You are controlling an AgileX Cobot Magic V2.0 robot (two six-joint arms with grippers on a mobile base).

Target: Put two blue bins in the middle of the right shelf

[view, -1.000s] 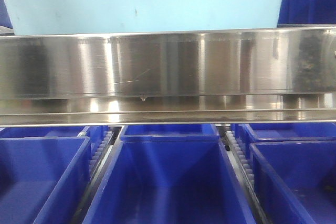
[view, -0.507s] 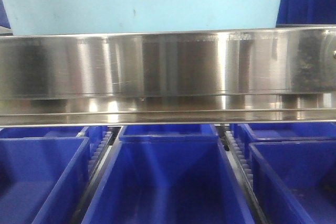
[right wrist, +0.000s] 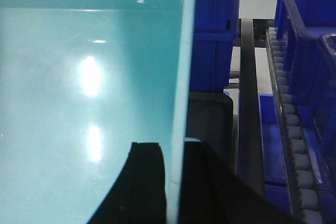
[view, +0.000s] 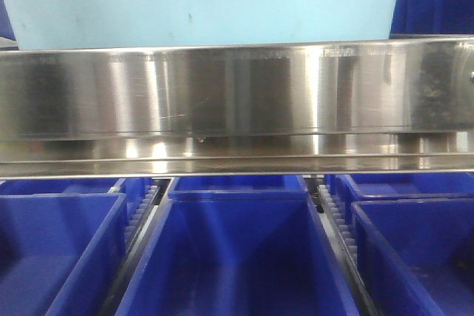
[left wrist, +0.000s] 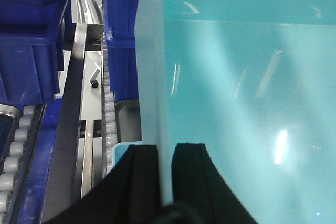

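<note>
A smooth, glossy pale turquoise plastic bin (view: 207, 1) fills the top of the front view, with its lower edge hidden behind a broad brushed stainless-steel shelf rail (view: 237, 94) streaked with reflections. Whether it rests on the shelf cannot be told. Below the rail, from left to right, stand three deep dark blue plastic bins (view: 237, 249) with thick rims, separated by ribbed white roller tracks (view: 337, 220).

The left gripper (left wrist: 165, 153) has its matte black fingers (left wrist: 144, 171) closed to a narrow slot, pinching the turquoise bin's thin, upright left wall from both sides. The right gripper (right wrist: 175, 150) mirrors it, its black fingers (right wrist: 147, 182) clamped on either face of the right wall, one inside the bin and one outside.
</note>
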